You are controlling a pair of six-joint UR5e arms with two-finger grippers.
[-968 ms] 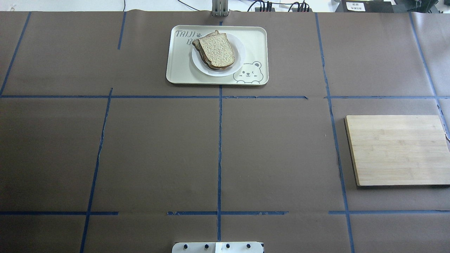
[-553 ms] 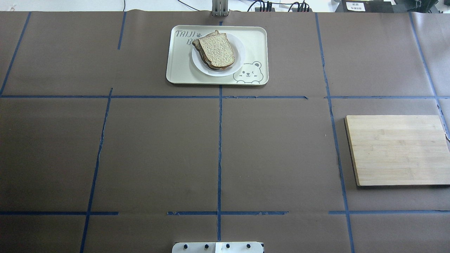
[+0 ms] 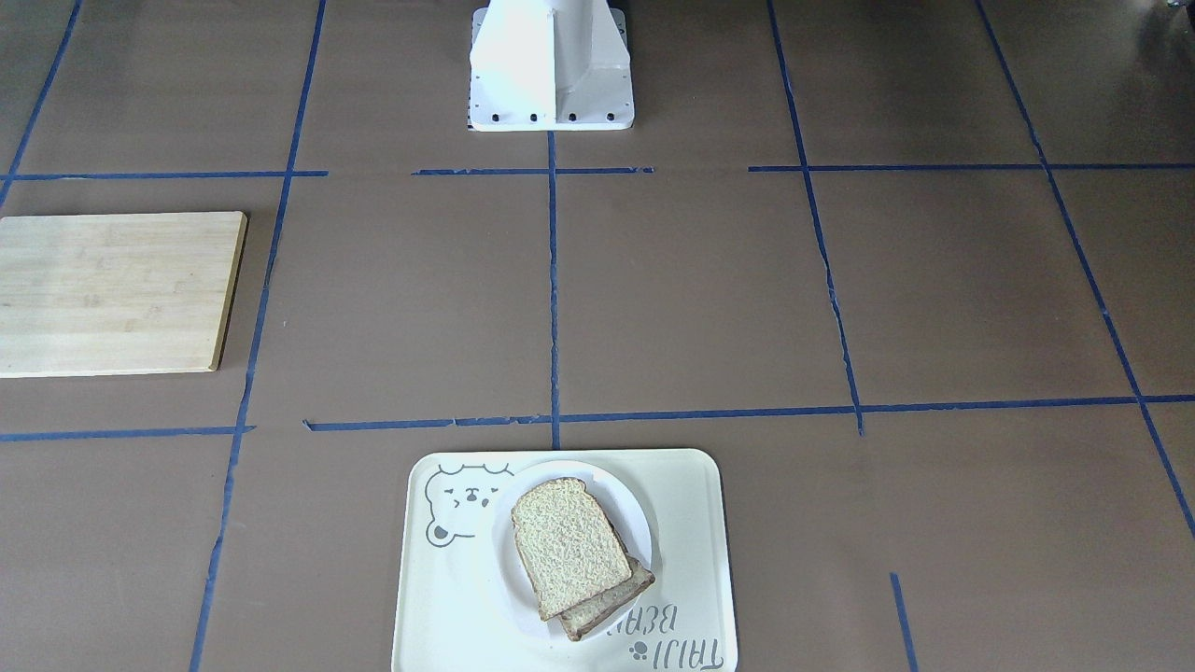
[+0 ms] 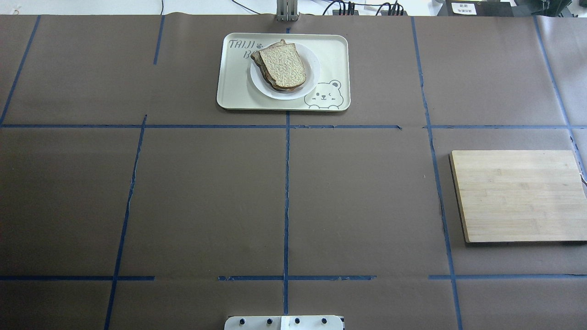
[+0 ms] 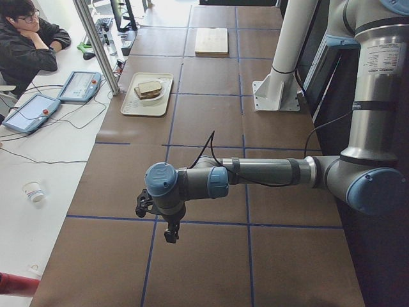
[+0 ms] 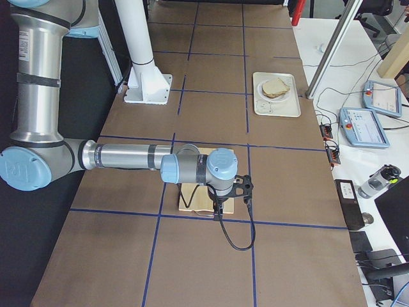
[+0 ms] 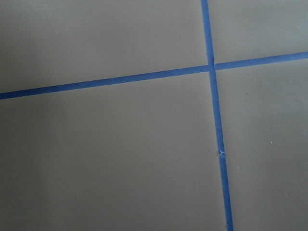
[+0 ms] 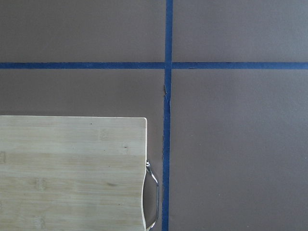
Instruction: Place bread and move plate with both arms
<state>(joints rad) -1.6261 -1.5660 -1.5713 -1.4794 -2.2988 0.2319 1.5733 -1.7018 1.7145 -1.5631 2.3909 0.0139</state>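
On plate [image 4: 313,79], bread [image 4: 283,67], far from left claw [image 5: 170,235]

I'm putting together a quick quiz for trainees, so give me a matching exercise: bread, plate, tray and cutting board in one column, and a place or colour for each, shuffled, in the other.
1 bread
2 plate
3 tray
4 cutting board

A cream, with a bear drawing
B pale wood, on the robot's right side
C lying on a second slice
D round, white, on the tray

Pairs: 1-C, 2-D, 3-A, 4-B
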